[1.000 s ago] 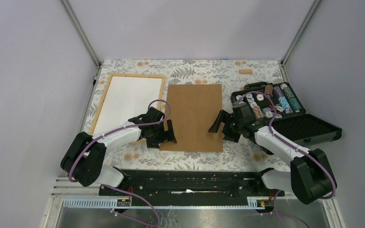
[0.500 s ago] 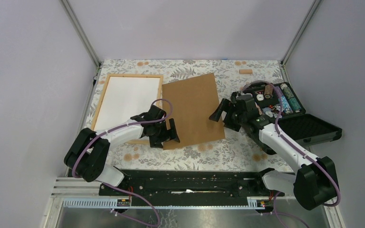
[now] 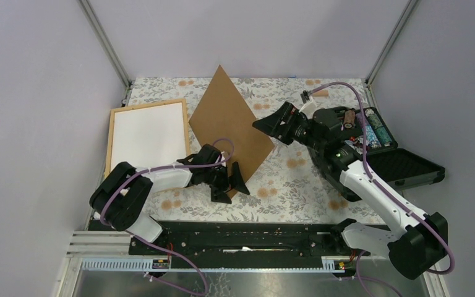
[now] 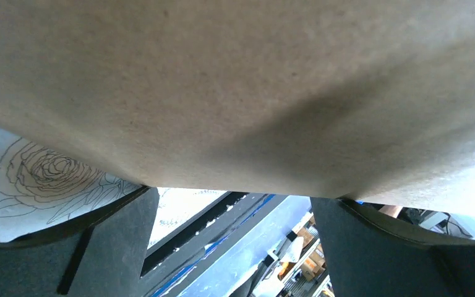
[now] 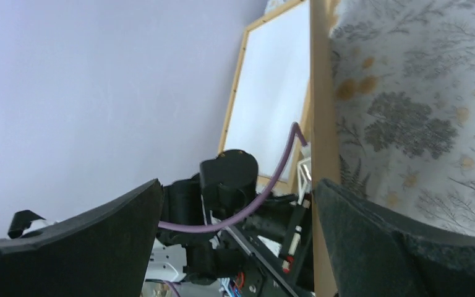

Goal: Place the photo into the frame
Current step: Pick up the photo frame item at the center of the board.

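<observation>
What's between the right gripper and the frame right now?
The brown backing board, tilted up on a corner, stands between the right gripper and the frame in the top view; the right wrist view sees it edge-on.

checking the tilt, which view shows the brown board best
Top external: the whole brown board shows, tilted up cornerwise. Left wrist sees only a patch of its face; right wrist only its thin edge.

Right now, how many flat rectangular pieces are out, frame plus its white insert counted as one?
2. The frame, white insert in it, lies flat at the left. The brown board stands tilted up at the centre. Others could be hidden behind the board.
</observation>
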Motion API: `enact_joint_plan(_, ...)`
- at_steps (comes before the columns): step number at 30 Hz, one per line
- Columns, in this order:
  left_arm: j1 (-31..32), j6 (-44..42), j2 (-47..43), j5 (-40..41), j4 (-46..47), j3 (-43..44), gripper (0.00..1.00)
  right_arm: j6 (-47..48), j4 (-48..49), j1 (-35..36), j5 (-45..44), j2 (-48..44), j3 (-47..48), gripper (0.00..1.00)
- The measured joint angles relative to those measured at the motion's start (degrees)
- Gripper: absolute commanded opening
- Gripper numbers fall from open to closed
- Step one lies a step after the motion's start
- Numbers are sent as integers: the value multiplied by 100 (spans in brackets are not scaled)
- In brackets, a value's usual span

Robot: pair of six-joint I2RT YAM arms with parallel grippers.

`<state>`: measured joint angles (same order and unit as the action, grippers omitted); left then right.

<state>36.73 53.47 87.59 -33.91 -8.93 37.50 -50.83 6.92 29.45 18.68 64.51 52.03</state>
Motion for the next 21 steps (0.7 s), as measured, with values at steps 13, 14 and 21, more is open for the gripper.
enact_joint_plan(13,42,35,79,-234,693,-155,99,-372,-688,411,693,354,-286,91)
enact_joint_plan(14,44,37,83,-236,704,-155,99,-273,-892,422,688,380,-219,92)
enact_joint_plan(21,68,83,120,-223,935,-190,98,629,-2306,568,328,896,994,72)
